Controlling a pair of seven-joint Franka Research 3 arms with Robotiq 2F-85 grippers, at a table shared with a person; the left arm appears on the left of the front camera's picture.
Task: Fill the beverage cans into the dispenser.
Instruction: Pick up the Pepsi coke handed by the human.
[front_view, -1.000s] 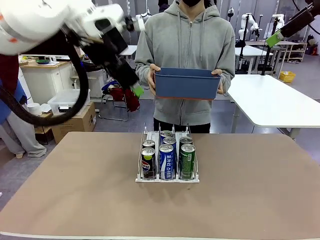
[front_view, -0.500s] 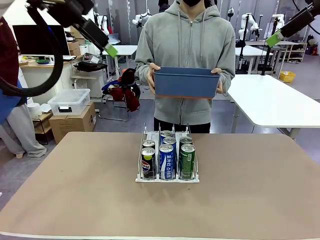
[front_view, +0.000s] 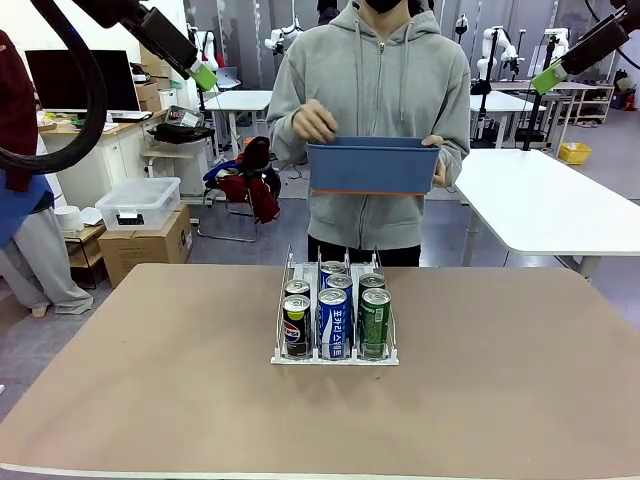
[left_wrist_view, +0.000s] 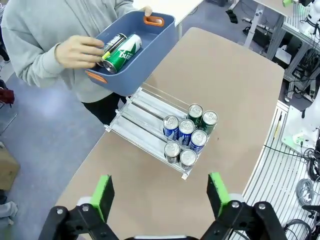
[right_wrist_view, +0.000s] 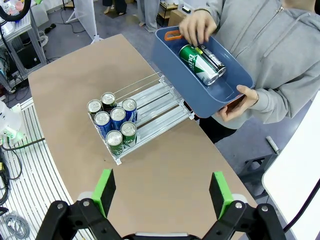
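The dispenser (front_view: 335, 358), a white wire rack, stands mid-table with several beverage cans (front_view: 333, 322) in black, blue and green packed at its front. From above, its rear lanes (left_wrist_view: 142, 117) (right_wrist_view: 160, 102) are bare. A person holds a blue bin (front_view: 372, 168) over the far edge and reaches one hand (left_wrist_view: 80, 50) into it, onto a green can (left_wrist_view: 122, 52) and a black can (left_wrist_view: 112, 44). My left gripper (front_view: 200, 72) (left_wrist_view: 160, 195) hangs open, high at the left. Just as open and high, my right gripper (front_view: 552, 75) (right_wrist_view: 162, 192) is at the right. Both are empty, far above the rack.
The brown tabletop (front_view: 150, 380) lies bare on both sides of the rack. White tables (front_view: 545, 200), a cardboard box (front_view: 150, 245) and a plastic crate (front_view: 140, 200) stand beyond the far edge. Another person stands at the left edge (front_view: 20, 200).
My left arm has swung up and to the left, away from the person. The person's hand has let go of the bin's side and moved over the bin to the cans.
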